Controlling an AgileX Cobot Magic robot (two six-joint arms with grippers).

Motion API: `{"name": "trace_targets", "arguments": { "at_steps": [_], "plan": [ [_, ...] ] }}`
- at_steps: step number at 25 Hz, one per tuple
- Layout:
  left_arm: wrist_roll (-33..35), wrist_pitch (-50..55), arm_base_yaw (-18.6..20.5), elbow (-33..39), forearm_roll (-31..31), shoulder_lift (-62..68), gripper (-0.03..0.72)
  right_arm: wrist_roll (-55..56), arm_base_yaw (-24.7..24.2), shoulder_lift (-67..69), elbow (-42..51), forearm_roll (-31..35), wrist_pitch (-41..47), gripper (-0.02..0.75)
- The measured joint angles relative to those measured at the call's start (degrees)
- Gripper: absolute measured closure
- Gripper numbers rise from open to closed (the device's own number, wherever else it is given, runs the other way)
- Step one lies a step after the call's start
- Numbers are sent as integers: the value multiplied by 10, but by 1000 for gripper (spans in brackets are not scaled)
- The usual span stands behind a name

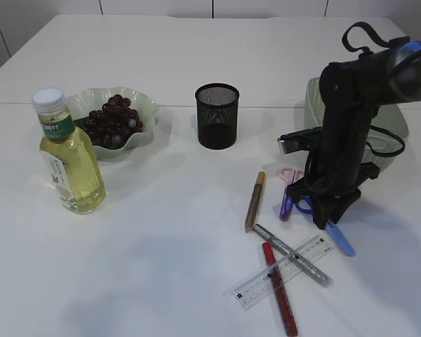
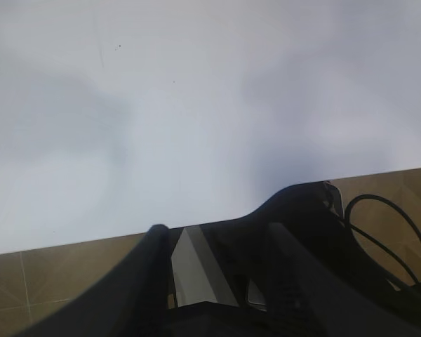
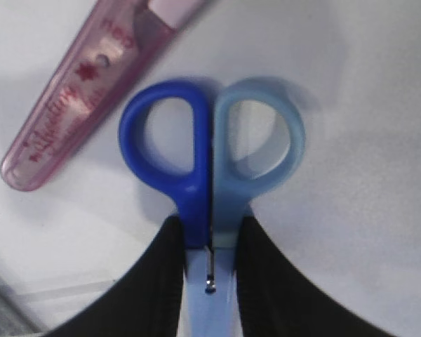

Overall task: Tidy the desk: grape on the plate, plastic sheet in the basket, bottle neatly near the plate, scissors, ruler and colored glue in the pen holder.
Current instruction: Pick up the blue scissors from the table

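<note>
On the right side of the white table (image 1: 196, 232), the right gripper (image 1: 330, 214) was down low over the blue scissors (image 3: 210, 161). Its two black fingers (image 3: 161, 281) sat on each side of the scissors, just below the two round handles, and they were squeezed in against it, so the scissors were gripped. The dark blue handle was on the left and the light blue one on the right, side by side and touching. The blue cover end of the scissors stuck out past the gripper toward the ruler (image 1: 284, 272). A small pair of pink scissors in a purple cover lay just beside the handles. Glue pens lay near the ruler: a gold one (image 1: 255, 202), a silver one (image 1: 292, 254) and a red one (image 1: 279, 288), with the silver and red ones crossing the ruler. The black pen holder (image 1: 217, 116) stood farther back in the middle. The grapes (image 1: 112, 121) were on the plate (image 1: 144, 105), and the bottle (image 1: 69, 154) stood just in front of the plate. The basket (image 1: 393, 119) was behind the right arm. The left gripper (image 2: 217, 281) hung over the table edge, its jaws apart and holding nothing.
</note>
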Motion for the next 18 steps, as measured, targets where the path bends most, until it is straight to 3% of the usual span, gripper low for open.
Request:
{"name": "trace_targets", "arguments": {
  "at_steps": [9,18],
  "plan": [
    [0,0,0,0,0,0,366,1,0,-13,6,0,-1,544],
    [0,-1,0,0,0,0,374,2,0,-73,74,-1,-57,544]
  ]
}}
